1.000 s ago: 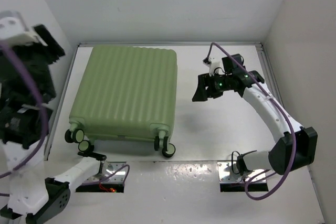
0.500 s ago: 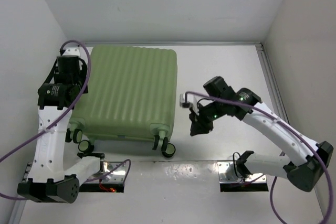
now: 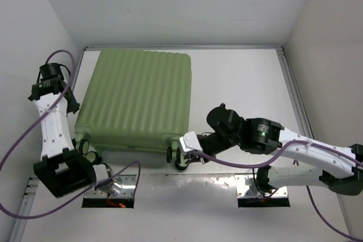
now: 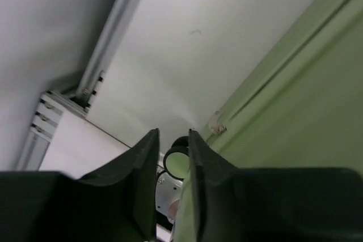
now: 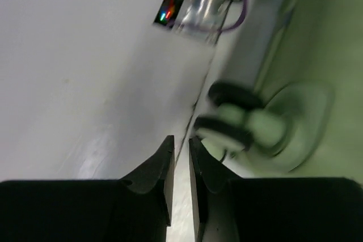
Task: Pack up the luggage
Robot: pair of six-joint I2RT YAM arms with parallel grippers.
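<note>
The luggage (image 3: 136, 97) is a pale-green ribbed suitcase lying shut and flat on the white table. My left gripper (image 3: 72, 106) hangs beside its left edge, pointing toward the near-left wheels (image 3: 85, 147). In the left wrist view the gripper (image 4: 173, 134) has a narrow gap between its jaws with nothing in it. A wheel (image 4: 176, 160) shows beyond the tips, and the luggage (image 4: 295, 111) shell is on the right. My right gripper (image 3: 179, 150) hangs by the near-right wheels (image 3: 181, 161). Its jaws (image 5: 181, 139) stand a slit apart and empty, just left of the blurred wheels (image 5: 238, 123).
White walls close in the table on the left, back and right. A metal rail (image 4: 113, 32) runs along the table's left edge. Two metal base plates (image 3: 110, 188) (image 3: 261, 188) with purple cables lie at the near edge.
The left arm has swung down beside the suitcase's left edge. The right arm has moved from the table's far right to the near-right wheels. Both pairs of jaws have narrowed.
</note>
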